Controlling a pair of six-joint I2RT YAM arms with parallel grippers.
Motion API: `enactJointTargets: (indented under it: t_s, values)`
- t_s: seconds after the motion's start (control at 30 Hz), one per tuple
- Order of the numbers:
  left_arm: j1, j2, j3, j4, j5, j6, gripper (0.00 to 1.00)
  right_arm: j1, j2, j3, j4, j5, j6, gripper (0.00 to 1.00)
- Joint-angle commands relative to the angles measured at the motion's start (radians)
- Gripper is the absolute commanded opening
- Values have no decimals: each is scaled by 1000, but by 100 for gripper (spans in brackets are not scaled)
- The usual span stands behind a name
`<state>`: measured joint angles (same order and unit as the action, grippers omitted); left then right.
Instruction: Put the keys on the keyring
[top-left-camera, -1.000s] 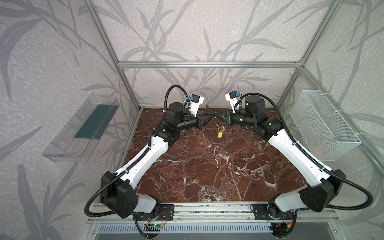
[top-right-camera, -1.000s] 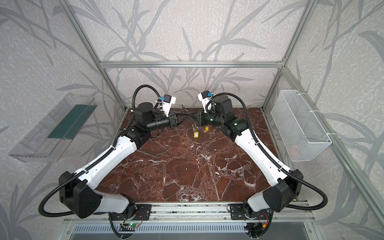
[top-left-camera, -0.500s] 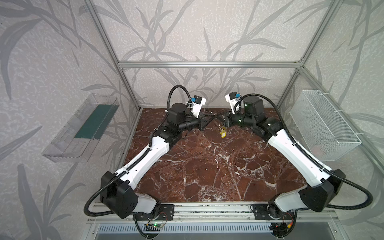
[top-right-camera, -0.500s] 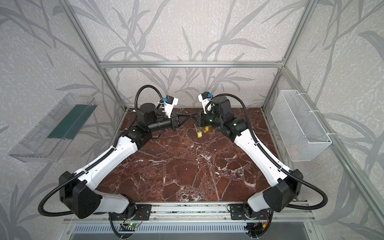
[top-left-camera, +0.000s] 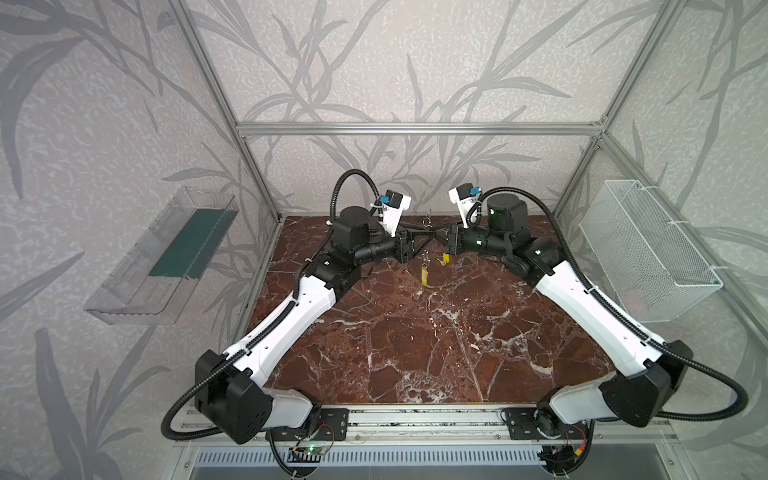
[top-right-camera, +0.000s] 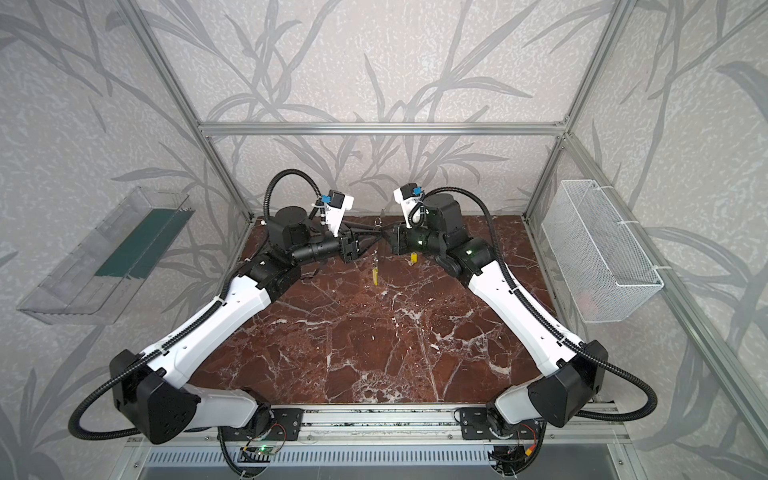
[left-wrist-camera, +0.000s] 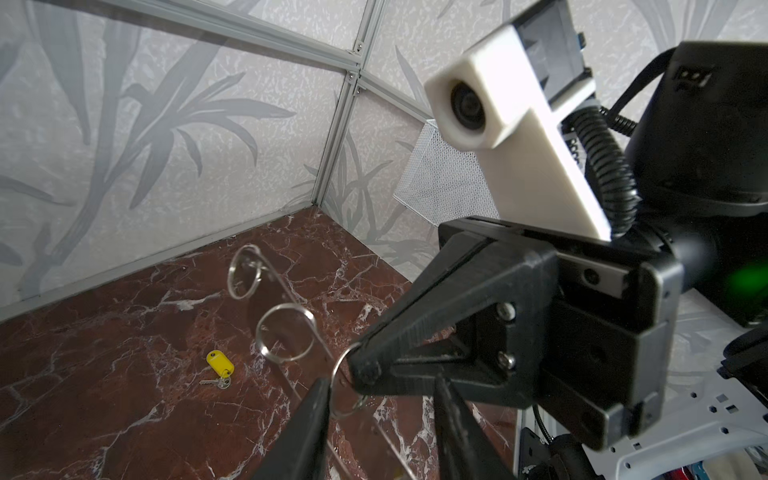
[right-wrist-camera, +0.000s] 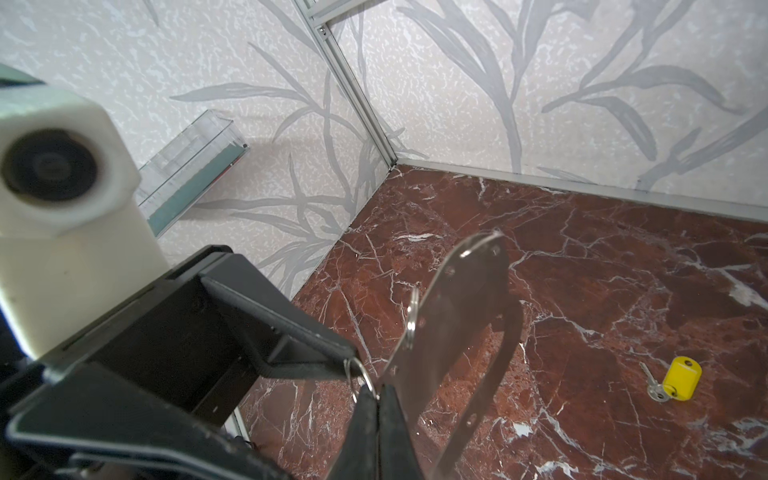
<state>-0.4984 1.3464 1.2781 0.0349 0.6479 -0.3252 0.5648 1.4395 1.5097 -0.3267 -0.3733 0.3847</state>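
Note:
The keyring (right-wrist-camera: 457, 324), a flat silvery plate with small rings along one edge, is held up in the air at the back of the table; both top views show it edge-on (top-left-camera: 427, 222) (top-right-camera: 377, 222). My right gripper (right-wrist-camera: 378, 395) is shut on the middle of its edge. My left gripper (left-wrist-camera: 382, 399) is open, its fingers either side of that edge and a small ring (left-wrist-camera: 345, 382). One yellow key (top-left-camera: 424, 276) (top-right-camera: 375, 276) dangles on a short chain below the plate. Another yellow key (right-wrist-camera: 681, 384) (left-wrist-camera: 220, 362) (top-left-camera: 445, 259) lies on the marble.
A white wire basket (top-left-camera: 648, 253) hangs on the right wall and a clear plastic shelf (top-left-camera: 166, 257) on the left wall. The two wrists (top-left-camera: 374, 245) (top-left-camera: 490, 241) nearly touch near the back wall. The marble table (top-left-camera: 415, 353) stretches towards the front rail.
My left gripper has opened from shut. The dangling yellow key has dropped lower and swung left under the plate. The right gripper stays shut on the plate.

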Motion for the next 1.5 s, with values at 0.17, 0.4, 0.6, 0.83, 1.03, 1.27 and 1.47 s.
enactJointTargets:
  t_s: [0.17, 0.4, 0.6, 0.83, 1.03, 1.27, 1.47]
  values:
    - [65, -101, -55, 112, -16, -73, 46, -2, -56, -47, 75, 40, -47, 0]
    - [74, -81, -63, 125, -4, -101, 47, -1, -73, -55, 78, 54, -64, 0]
    - [72, -40, -49, 114, 16, -140, 39, 0, -83, -62, 80, 57, -78, 0]
    - [55, 4, -31, 132, 48, -162, 36, 8, -97, -79, 109, 32, -76, 0]
    - [29, 34, -15, 146, 82, -163, 33, 11, -105, -82, 108, 23, -81, 0]
    - [19, 55, 0, 138, 75, -162, 32, 16, -112, -85, 116, 8, -83, 0]
    - [18, 64, 5, 165, 73, -180, 30, 22, -115, -85, 118, -3, -86, 0]
